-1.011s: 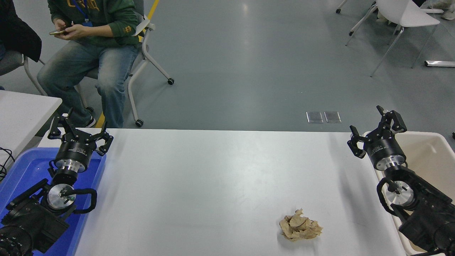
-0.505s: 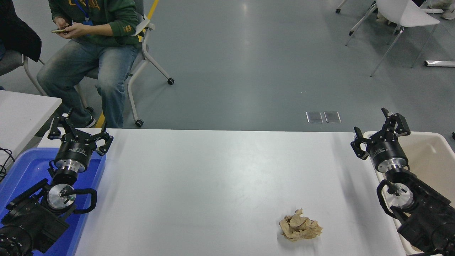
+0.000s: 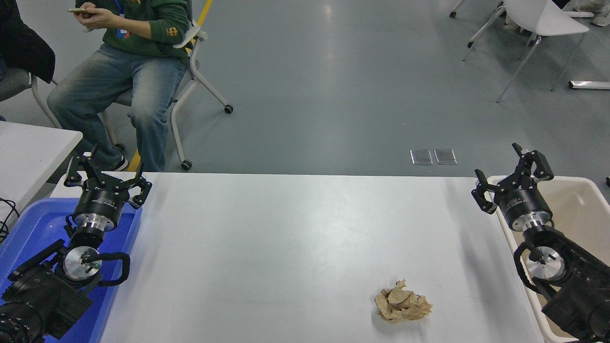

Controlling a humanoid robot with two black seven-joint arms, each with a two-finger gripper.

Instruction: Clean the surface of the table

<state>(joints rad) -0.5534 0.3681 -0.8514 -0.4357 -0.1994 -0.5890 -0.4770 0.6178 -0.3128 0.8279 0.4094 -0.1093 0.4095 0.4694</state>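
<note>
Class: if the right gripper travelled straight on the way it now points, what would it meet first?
Apparently nothing: the right gripper points away past the table surface edge, toward open floor; depth is uncertain.

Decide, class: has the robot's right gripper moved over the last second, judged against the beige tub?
Yes. The right gripper has drifted rightward and slightly toward the robot, so it now sits further over the beige tub rim. It is open and empty.

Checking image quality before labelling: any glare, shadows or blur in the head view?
Head view: sharp throughout, no motion blur; a soft ceiling-light sheen runs down the middle of the table surface, and a brighter reflection sits on the grey floor; faint shadows fall beside the crumpled brown paper and the right gripper.
</note>
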